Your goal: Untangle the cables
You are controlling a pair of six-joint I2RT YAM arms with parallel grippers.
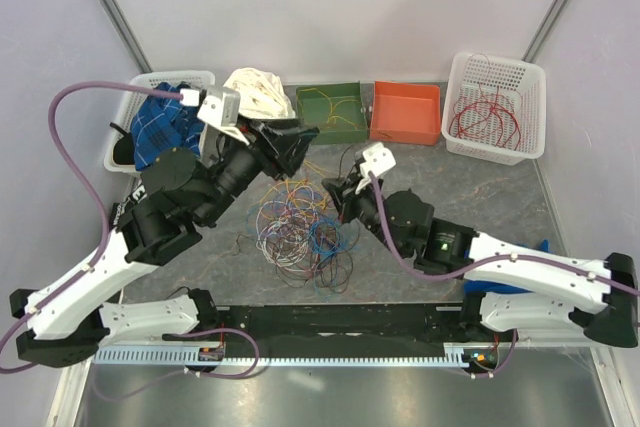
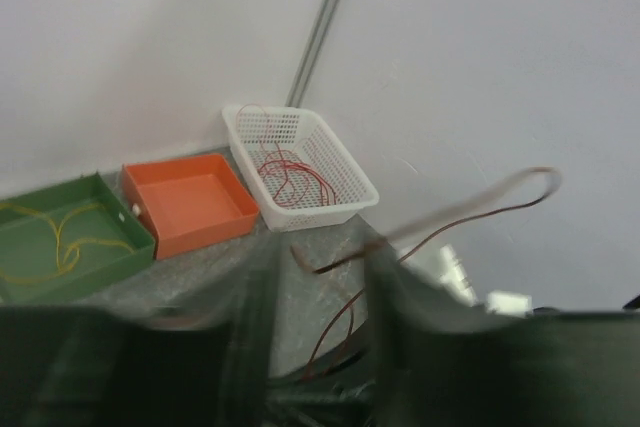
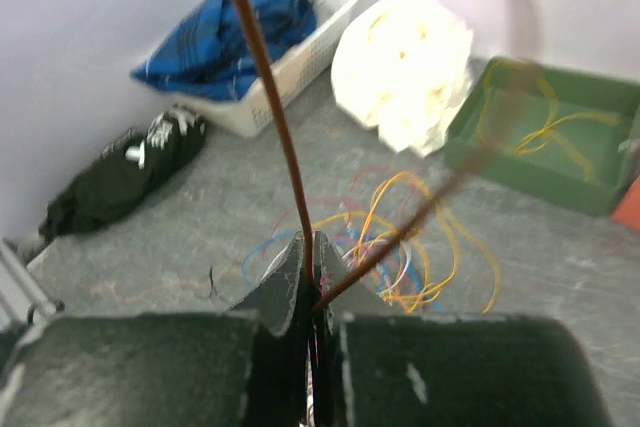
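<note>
Cables (image 1: 300, 232) lie in a loose tangle on the grey surface (image 1: 450, 177), centre, between the 2 arms: red, orange, yellow, blue and white strands looped over each other. Right gripper (image 3: 310, 262) is just beside the tangle's back right edge, jaws pressed together and clamped on 1 red cable (image 3: 268, 107). From the pinch, 2 straight runs of it leave in the wrist view, 1 up to the left and 1 up to the right. Left gripper (image 2: 318, 287) is behind the tangle toward the back row, jaws apart and blurred in its own view. A red-brown strand crosses the gap, can't tell if it touches either finger. Back row, right to left: a white basket (image 1: 530, 97) holding red wires (image 1: 485, 119), an orange tray (image 1: 405, 112), a green tray (image 1: 310, 97) with yellow wires (image 1: 338, 119), a crumpled white cloth (image 1: 258, 92), and a second white basket (image 1: 195, 77) stuffed with blue plaid fabric (image 1: 160, 127). A black bundle (image 3: 120, 172) lies on the surface just beside that second basket.
</note>
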